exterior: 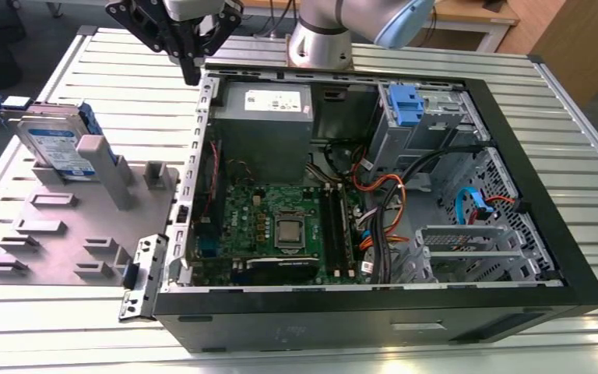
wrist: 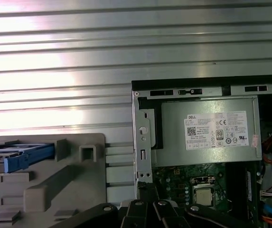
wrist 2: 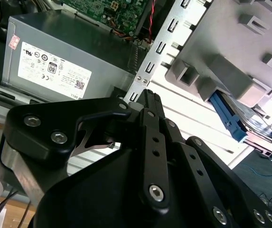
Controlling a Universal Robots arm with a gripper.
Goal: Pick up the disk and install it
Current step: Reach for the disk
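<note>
We see the hand (exterior: 190, 75) narrow and empty by the case (exterior: 382, 315) corner, well apart from the disk (exterior: 55, 144) standing on edge in its grey fixture (exterior: 81, 234) (rigid, hefty, slick, shock-sensitive, we judge: grip the exposed upper faces squarely).

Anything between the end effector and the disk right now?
Nothing visible. The end effector hangs over a corner of the computer case; the disk stands in its grey holder toward the exterior view's left, bare table between.
</note>
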